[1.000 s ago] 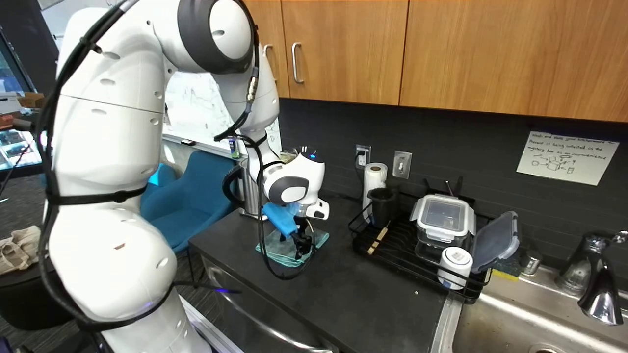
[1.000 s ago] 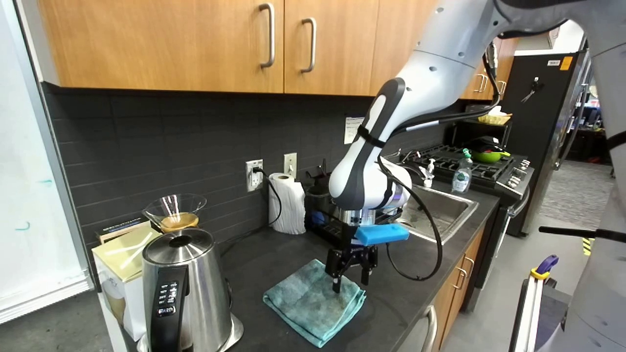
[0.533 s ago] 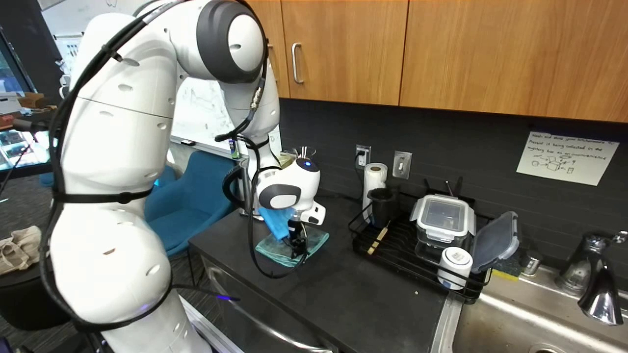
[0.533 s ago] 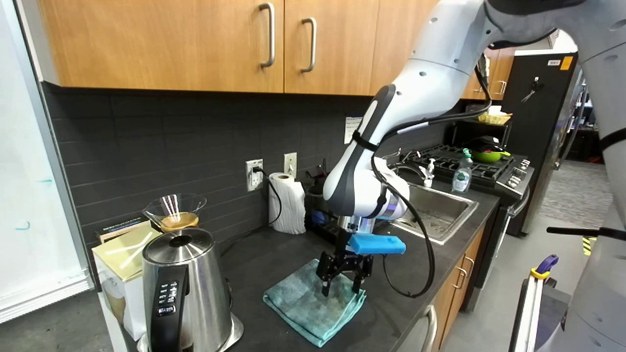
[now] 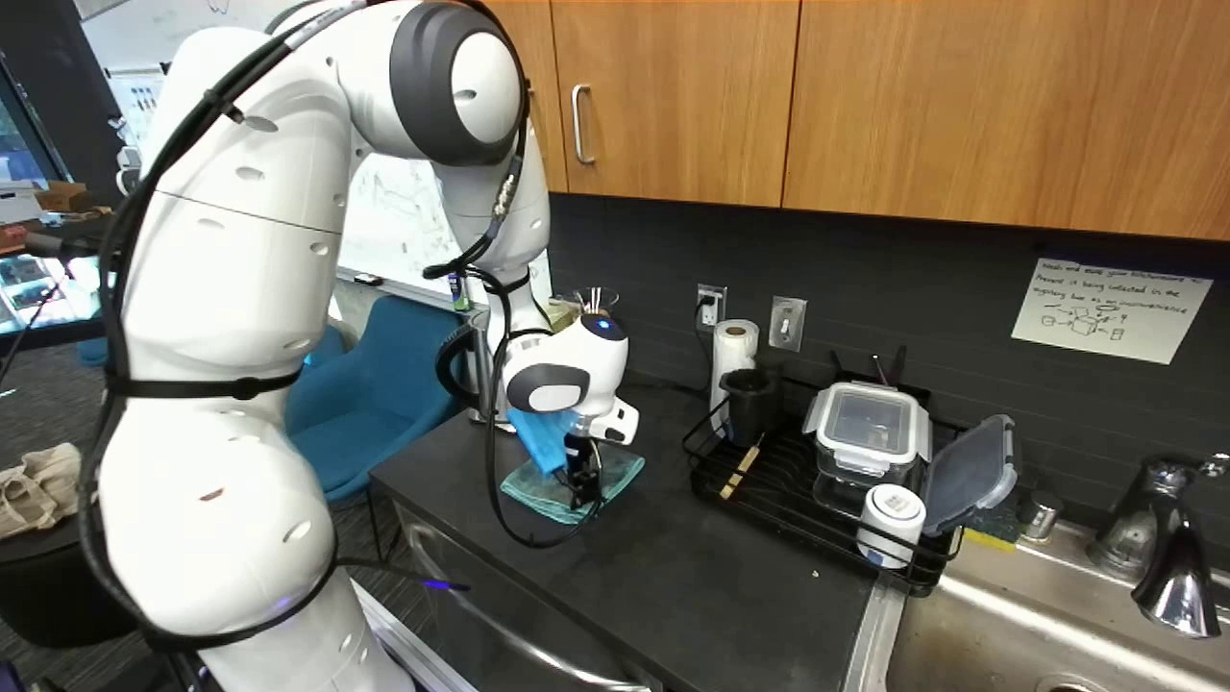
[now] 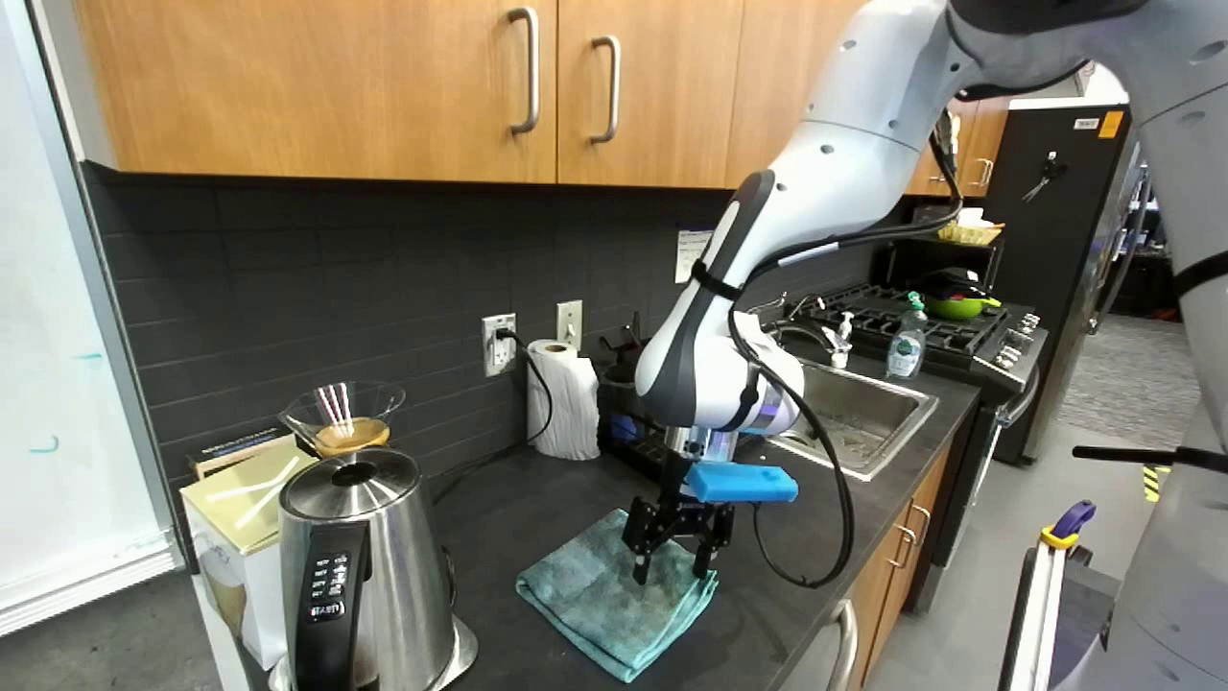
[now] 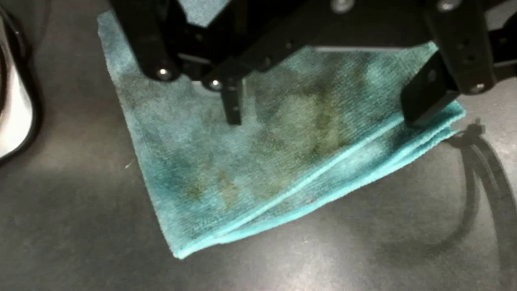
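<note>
A folded teal cloth (image 6: 614, 614) with brownish stains lies on the dark counter; it also shows in the wrist view (image 7: 242, 178) and partly behind the gripper in an exterior view (image 5: 538, 492). My gripper (image 6: 672, 569) points down over the cloth's near-right part, holding nothing. In the wrist view the gripper (image 7: 325, 118) has its fingers wide apart. One finger (image 7: 232, 107) is over the middle of the cloth, the other (image 7: 428, 91) over its folded edge. Whether the fingertips touch the cloth cannot be told. A blue piece (image 6: 742, 482) is fixed to the gripper's mount.
A steel kettle (image 6: 403, 566) and a box (image 6: 251, 533) stand beside the cloth. A paper towel roll (image 6: 564, 403) stands by the wall. A black dish rack (image 5: 788, 505) holds containers, beside the sink (image 5: 961, 634). A black cable (image 5: 492, 461) loops by the gripper.
Over the first half second my gripper shifts slightly toward the cloth's middle and lower, in an exterior view leftward. Since then it is almost still. The cloth has not moved.
</note>
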`<state>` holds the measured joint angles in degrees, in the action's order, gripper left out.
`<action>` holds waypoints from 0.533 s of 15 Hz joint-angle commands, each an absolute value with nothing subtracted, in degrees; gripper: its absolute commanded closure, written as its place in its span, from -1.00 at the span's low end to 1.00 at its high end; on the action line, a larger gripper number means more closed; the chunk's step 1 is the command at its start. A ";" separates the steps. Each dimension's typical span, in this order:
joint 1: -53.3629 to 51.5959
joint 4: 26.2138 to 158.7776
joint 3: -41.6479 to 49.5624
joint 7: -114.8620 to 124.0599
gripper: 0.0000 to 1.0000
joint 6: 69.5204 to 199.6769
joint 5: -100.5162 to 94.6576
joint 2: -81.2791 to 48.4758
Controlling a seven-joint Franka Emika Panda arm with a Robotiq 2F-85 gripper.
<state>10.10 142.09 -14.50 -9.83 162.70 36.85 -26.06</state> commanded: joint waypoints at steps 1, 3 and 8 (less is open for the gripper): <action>10.28 142.43 -13.99 -9.32 -1.00 162.40 36.51 -25.60; 10.11 142.10 -14.10 -9.81 -1.00 162.71 36.85 -26.14; 10.77 142.47 -14.21 -10.19 -1.00 162.81 37.47 -26.03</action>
<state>10.10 142.10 -14.04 -9.81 162.71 36.86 -26.15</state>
